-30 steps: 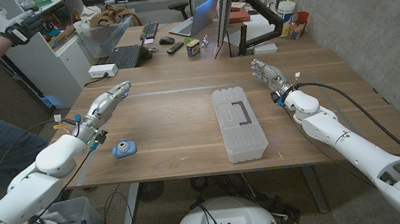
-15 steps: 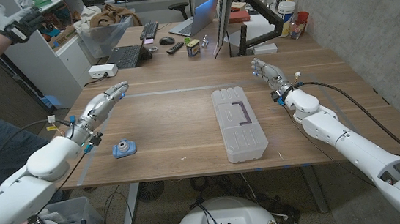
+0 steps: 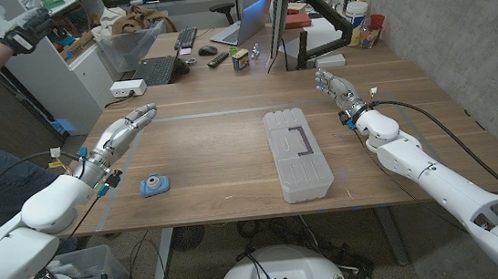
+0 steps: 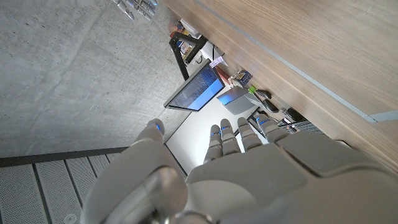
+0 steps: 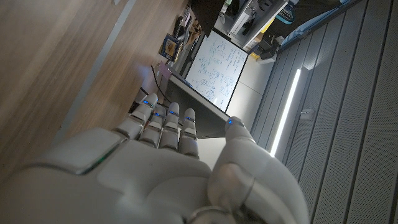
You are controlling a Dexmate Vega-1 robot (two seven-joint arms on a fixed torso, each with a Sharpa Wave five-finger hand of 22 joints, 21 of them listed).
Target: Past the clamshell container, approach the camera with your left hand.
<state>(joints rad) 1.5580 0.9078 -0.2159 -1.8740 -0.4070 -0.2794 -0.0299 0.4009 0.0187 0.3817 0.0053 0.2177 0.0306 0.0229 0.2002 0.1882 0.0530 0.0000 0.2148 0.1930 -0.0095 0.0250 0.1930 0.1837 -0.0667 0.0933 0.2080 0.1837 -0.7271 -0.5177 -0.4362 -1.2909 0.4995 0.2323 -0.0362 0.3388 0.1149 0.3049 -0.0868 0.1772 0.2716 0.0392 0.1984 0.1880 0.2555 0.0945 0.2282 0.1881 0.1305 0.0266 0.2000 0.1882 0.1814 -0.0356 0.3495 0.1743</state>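
Observation:
A small blue camera (image 3: pixel 153 183) lies on the wooden table (image 3: pixel 214 152) near its front left. The clear clamshell container (image 3: pixel 297 152) lies shut in the middle, lengthwise away from me. My left hand (image 3: pixel 123 133) hovers behind and to the left of the camera, apart from it, fingers stretched out and holding nothing. In the left wrist view my left hand (image 4: pixel 230 174) shows its palm side with straight fingers. My right hand (image 3: pixel 336 88) stays open to the right of the container, past its far end; the right wrist view shows the palm side of the right hand (image 5: pixel 168 155), empty.
A person stands at the left with a gloved hand (image 3: pixel 23 28) raised. A second desk behind the table carries a keyboard (image 3: pixel 155 71), a laptop (image 3: pixel 251 16) and a monitor arm (image 3: pixel 326 31). A concrete wall runs along the right.
My left arm has drawn a little to the left and toward me, with the hand still open. The right hand has barely shifted. The camera and container have not moved.

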